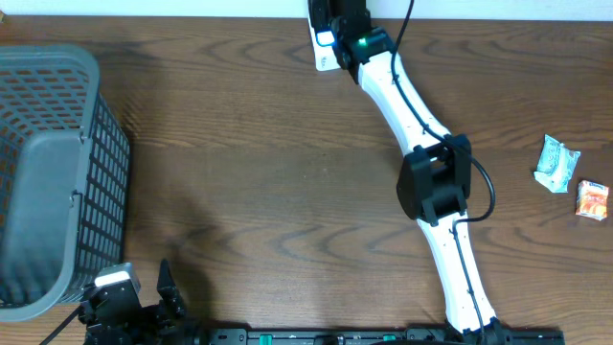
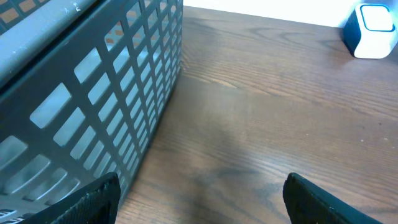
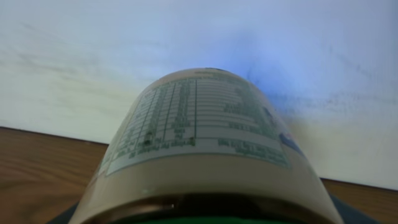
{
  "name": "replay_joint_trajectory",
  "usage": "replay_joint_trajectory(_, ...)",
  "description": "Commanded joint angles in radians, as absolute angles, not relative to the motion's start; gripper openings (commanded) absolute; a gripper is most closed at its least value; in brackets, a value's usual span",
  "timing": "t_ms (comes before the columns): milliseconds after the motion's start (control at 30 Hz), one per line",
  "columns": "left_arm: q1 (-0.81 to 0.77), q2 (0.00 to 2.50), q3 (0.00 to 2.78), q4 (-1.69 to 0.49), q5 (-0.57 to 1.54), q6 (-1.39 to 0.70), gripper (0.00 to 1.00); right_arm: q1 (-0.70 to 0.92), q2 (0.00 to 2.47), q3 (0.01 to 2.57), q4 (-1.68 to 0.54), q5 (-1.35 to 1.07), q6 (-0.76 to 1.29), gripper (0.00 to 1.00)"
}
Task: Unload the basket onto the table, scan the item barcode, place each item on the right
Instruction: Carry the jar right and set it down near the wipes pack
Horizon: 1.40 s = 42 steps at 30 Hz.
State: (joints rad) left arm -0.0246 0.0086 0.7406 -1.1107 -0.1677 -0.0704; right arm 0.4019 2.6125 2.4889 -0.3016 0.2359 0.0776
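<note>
Two arms: right gripper [image 1: 343, 17] stretched far forward, fingers clamped around labelled bottle [image 3: 205, 124] between them; left gripper [image 2: 202, 184] tucked back, fingers apart.

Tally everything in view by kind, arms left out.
Basket: 1, grey basket
Packets: 2, teal packet, orange packet
Scanner: 1, scanner
Container: 1, labelled container
Total: 5
</note>
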Motion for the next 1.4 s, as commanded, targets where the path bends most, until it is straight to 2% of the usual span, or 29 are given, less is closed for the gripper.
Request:
replay_joint_trajectory(0, -0.03, 0.003, 0.741, -1.11, -0.176, -0.054, 0.84, 0.419, 2.654, 2.498, -0.257, 0.326, 0.012, 0.5)
replay_joint_trajectory(200, -0.03, 0.003, 0.741, -1.11, -0.176, -0.054, 0.84, 0.426, 2.686, 2.498, -0.235, 0.347, 0.002, 0.49)
replay_joint_trajectory(400, -0.03, 0.003, 0.741, -1.11, -0.176, -0.054, 0.84, 0.427, 2.684, 2.498, -0.267, 0.389, -0.001, 0.53)
replay_joint_trajectory(500, -0.03, 0.003, 0.741, -1.11, -0.176, -0.054, 0.84, 0.436, 2.657, 2.499, -0.327, 0.429, -0.03, 0.49)
replay_joint_trajectory(667, -0.03, 0.003, 0.741, -1.11, -0.177, -0.054, 0.84, 0.443, 2.519, 2.499, -0.626, 0.429, -0.021, 0.41)
replay_joint_trajectory(733, -0.03, 0.003, 0.741, -1.11, -0.176, -0.054, 0.84, 0.443, 2.463, 2.499, -0.75, 0.429, 0.025, 0.41)
replay_joint_trajectory(833, -0.03, 0.003, 0.741, -1.11, -0.176, -0.054, 0.84, 0.437, 2.385, 2.499, -0.924, 0.429, 0.091, 0.45)
replay_joint_trajectory(867, -0.03, 0.003, 0.741, -1.11, -0.176, -0.054, 0.84, 0.426, 2.343, 2.499, -1.024, 0.428, 0.139, 0.51)
replay_joint_trajectory(967, -0.03, 0.003, 0.741, -1.11, -0.176, -0.054, 0.84, 0.392, 2.281, 2.499, -1.193, 0.428, 0.225, 0.52)
replay_joint_trajectory(1167, -0.03, 0.003, 0.741, -1.11, -0.176, -0.054, 0.84, 0.263, 2.24, 2.499, -1.414, 0.428, 0.324, 0.54)
replay_joint_trajectory(1367, -0.03, 0.003, 0.741, -1.11, -0.176, -0.054, 0.84, 0.065, 2.248, 2.498, -1.517, 0.327, 0.337, 0.55)
